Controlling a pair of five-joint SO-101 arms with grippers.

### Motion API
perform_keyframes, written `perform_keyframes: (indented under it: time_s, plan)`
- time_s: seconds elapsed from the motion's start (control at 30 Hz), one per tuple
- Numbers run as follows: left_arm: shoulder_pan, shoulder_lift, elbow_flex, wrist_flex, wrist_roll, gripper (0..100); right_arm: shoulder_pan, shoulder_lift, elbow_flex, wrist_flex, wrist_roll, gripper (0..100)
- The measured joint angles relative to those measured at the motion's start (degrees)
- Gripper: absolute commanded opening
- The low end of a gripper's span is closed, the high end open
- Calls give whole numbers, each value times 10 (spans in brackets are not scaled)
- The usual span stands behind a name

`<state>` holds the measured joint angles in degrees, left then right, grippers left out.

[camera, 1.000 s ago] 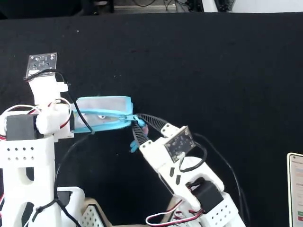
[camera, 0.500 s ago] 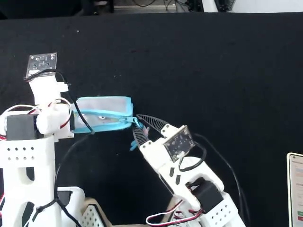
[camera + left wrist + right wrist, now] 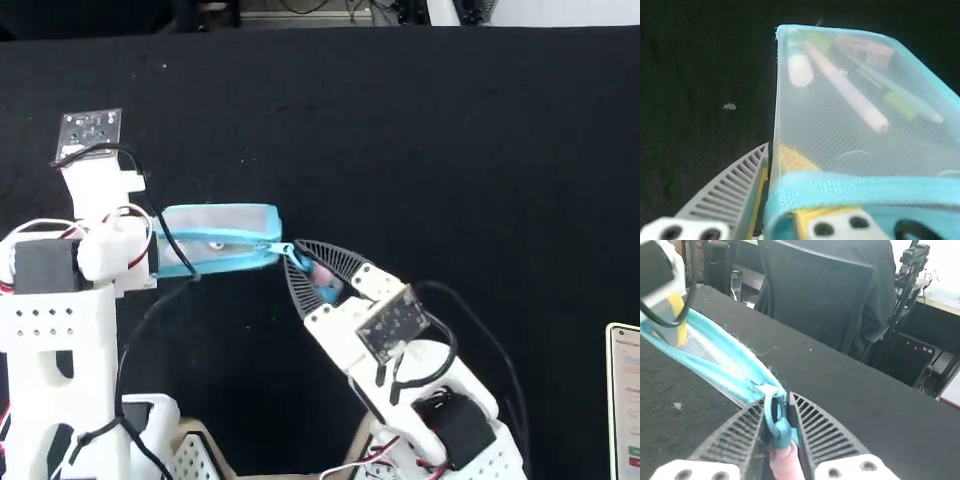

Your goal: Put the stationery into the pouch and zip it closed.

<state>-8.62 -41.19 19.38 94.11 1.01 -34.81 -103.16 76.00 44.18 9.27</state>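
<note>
The only print I could find was on a card [image 3: 625,400] at the table's [image 3: 450,130] right edge in the high view, and on one item inside the pouch [image 3: 220,225]. Both were too small or blurred for me to read.

Compared with a second before, the right arm had risen a little and turned. Its tool [image 3: 312,272] now pointed straight at the pouch's right end, and the zipper pull [image 3: 290,250] sat at that end. The pouch itself had barely shifted.

The pouch lay near the table's left side, held between the two arms. My left tool [image 3: 774,160] was clamped on its left end, with the mesh wall pinched between the grey finger and the yellow pad. Through the mesh I saw the pens [image 3: 845,92] lying inside.

My right tool [image 3: 785,410] was closed on the blue zipper pull [image 3: 777,425], and a pink piece [image 3: 785,460] sat between its fingers just below it. The teal zipper band ran from there back along the pouch [image 3: 715,360].

Beyond the table, in the right wrist view, stood a dark chair [image 3: 825,295].
</note>
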Motion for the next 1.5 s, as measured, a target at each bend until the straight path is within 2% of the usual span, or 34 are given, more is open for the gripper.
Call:
perform_keyframes:
  time_s: [0.2, 0.4, 0.53, 0.77, 1.03, 1.2, 1.37, 1.5]
  plan:
    - [2, 11, -105, 32, 1, 30, 0, 36, -69, -2, 62, 11]
    - [-1, 11, -127, 33, 3, 30, 0, 222, -196, -17, 72, 11]
    - [1, 11, -131, 33, 2, 32, 0, 302, -286, 10, 76, 11]
    - [-3, 12, -159, 32, 2, 222, 0, 369, -324, 25, 76, 11]
    - [-3, 11, -231, 32, 1, 234, 2, 370, -324, 25, 76, 11]
    - [0, -41, -305, 32, 1, 234, 2, 370, -324, 25, 76, 11]
    - [-2, -156, -313, 32, 1, 234, 2, 370, -324, 9, 76, 11]
    - [-4, -248, -245, 32, -62, 234, 1, 370, -324, 1, 76, 11]
